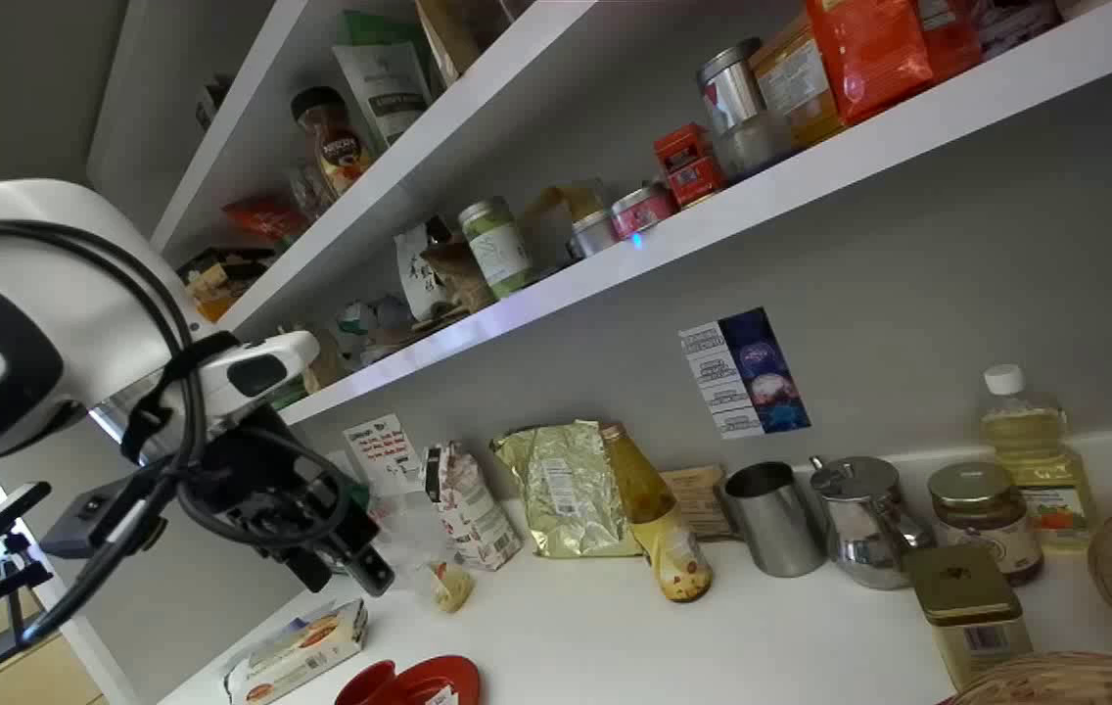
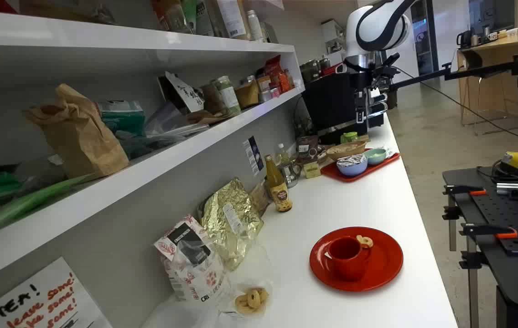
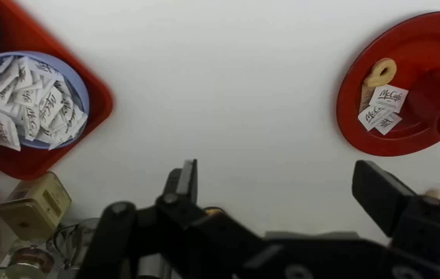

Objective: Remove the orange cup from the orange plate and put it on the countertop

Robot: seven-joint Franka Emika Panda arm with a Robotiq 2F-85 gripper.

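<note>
The orange cup point(image 2: 346, 262) stands upright on the orange plate point(image 2: 387, 273), near its middle. In an exterior view the cup point(image 1: 367, 682) and plate point(image 1: 453, 674) are cut off at the bottom edge. In the wrist view the cup point(image 3: 433, 95) and plate point(image 3: 347, 110) are at the upper right, both cut by the frame's edge. A ring biscuit point(image 3: 383, 72) and several white sachets point(image 3: 389, 98) also lie on the plate. The plate rests on the white countertop point(image 3: 224, 97). My gripper point(image 3: 276, 164) is open and empty, high above the countertop and away from the cup.
A red tray point(image 2: 348, 178) with bowls stands farther along the countertop. A yellow bottle point(image 2: 278, 184), gold foil bag point(image 2: 234, 223), flour bag point(image 2: 190, 262) and metal pitcher point(image 1: 776, 519) line the wall. A white shelf point(image 1: 556, 284) overhangs them. A bag of ring biscuits point(image 2: 252, 300) lies near the plate.
</note>
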